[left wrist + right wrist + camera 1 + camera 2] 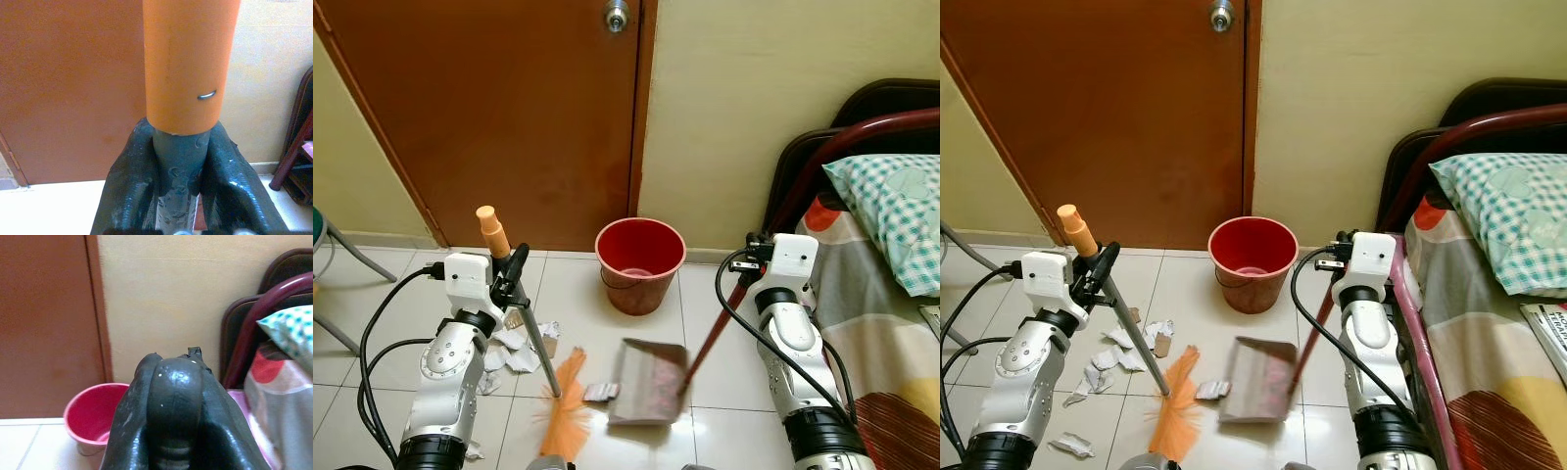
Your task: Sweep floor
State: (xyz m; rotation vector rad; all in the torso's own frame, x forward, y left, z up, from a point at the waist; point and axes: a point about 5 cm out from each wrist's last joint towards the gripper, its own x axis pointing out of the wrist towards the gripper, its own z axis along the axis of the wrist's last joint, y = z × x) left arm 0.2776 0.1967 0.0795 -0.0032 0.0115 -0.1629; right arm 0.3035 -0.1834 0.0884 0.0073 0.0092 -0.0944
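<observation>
Here I stand mid-sweep, with both tools in hand. My left gripper [512, 269] is pinched around the grey metal shaft of the orange-bristled broom [564, 411], just below its orange plastic handle cap [490, 230]; the left wrist view shows both black fingers [128, 196] pressed against that shaft. My right gripper [1335, 262] holds the top of the dark red stick of the grey long-handled dustpan [1252, 380]; from the wrist its fingers look pressed together around the stick, and the stick's black top end shows between them there.

The broom head rests on the white tiled floor [705, 323] just beside the dustpan's open mouth, and one crumpled scrap [600, 392] lies between the two. More torn white paper scraps [514, 348] lie on the tiles by my left arm, well short of the pan. A red plastic bucket [639, 259] stands near the brown wooden door [509, 108].

I judge the job partly done: some litter seems already in the pan, but the pile remains. The next move calls for reaching the bristles behind the scraps and drawing them toward the pan while I keep its lip flat on the tiles.

I can read no brand, label or writing anywhere.
</observation>
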